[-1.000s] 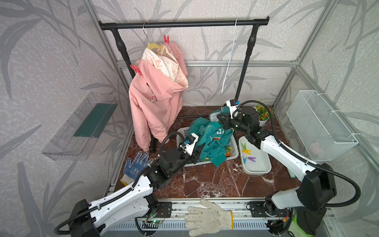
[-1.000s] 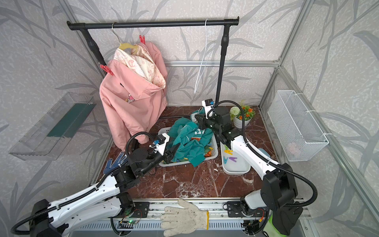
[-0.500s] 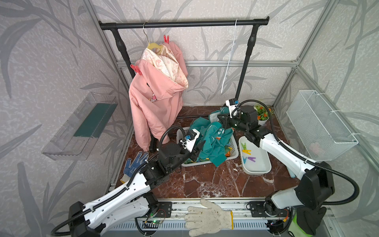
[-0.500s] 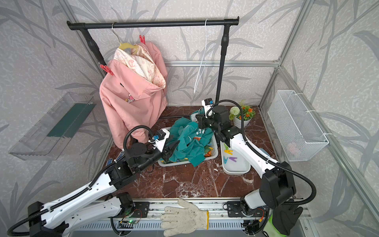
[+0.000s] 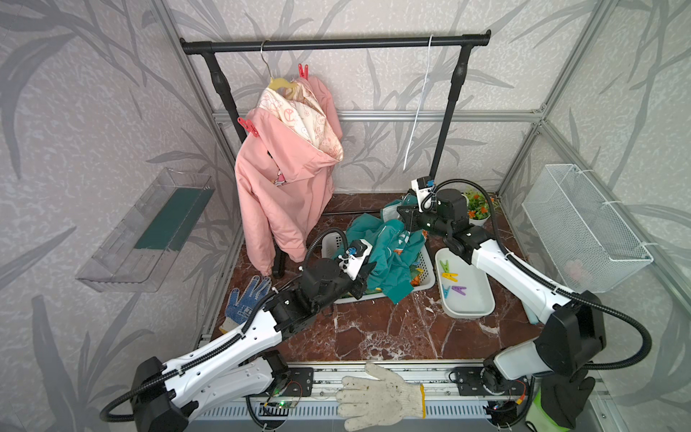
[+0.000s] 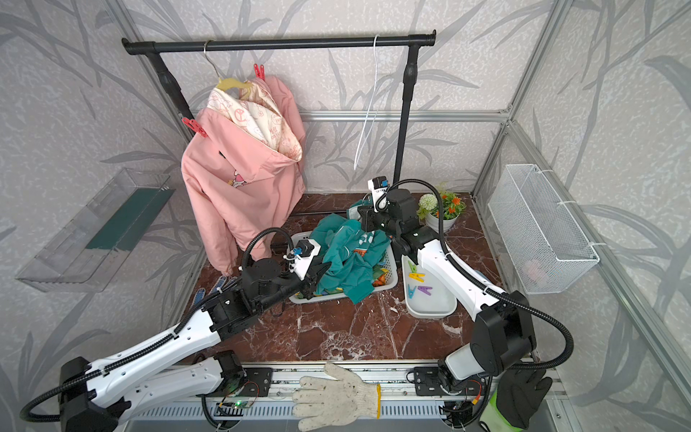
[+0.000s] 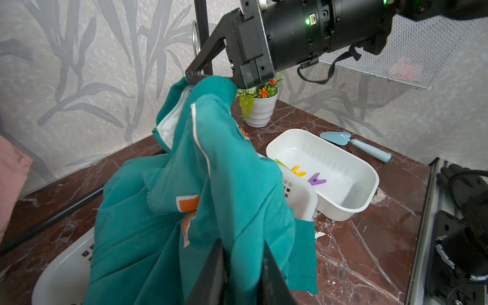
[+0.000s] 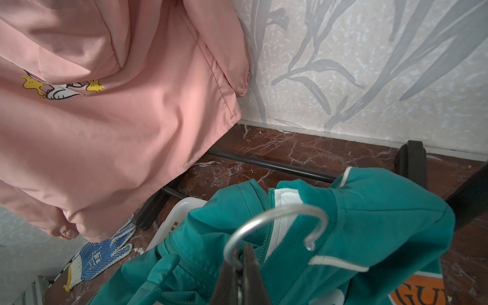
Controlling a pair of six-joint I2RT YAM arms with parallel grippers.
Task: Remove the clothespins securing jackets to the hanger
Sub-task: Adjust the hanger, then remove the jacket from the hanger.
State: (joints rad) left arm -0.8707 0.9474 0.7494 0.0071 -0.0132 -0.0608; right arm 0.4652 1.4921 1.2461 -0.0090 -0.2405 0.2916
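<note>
While the right tool (image 8: 241, 260) pinches the hanger hook (image 8: 290, 207) at its tips, the left tool (image 7: 242, 247) grips teal jacket (image 7: 184, 171) cloth rising ahead of it.

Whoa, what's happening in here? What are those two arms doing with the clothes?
Two robot arms are working on a teal jacket over a white basket. The right end effector is shut on its hanger hook, and the left end effector is pinching the fabric lower down. Four pins lie in the white tray. The pink jacket hangs on the rail, with two red pins on it.
</note>
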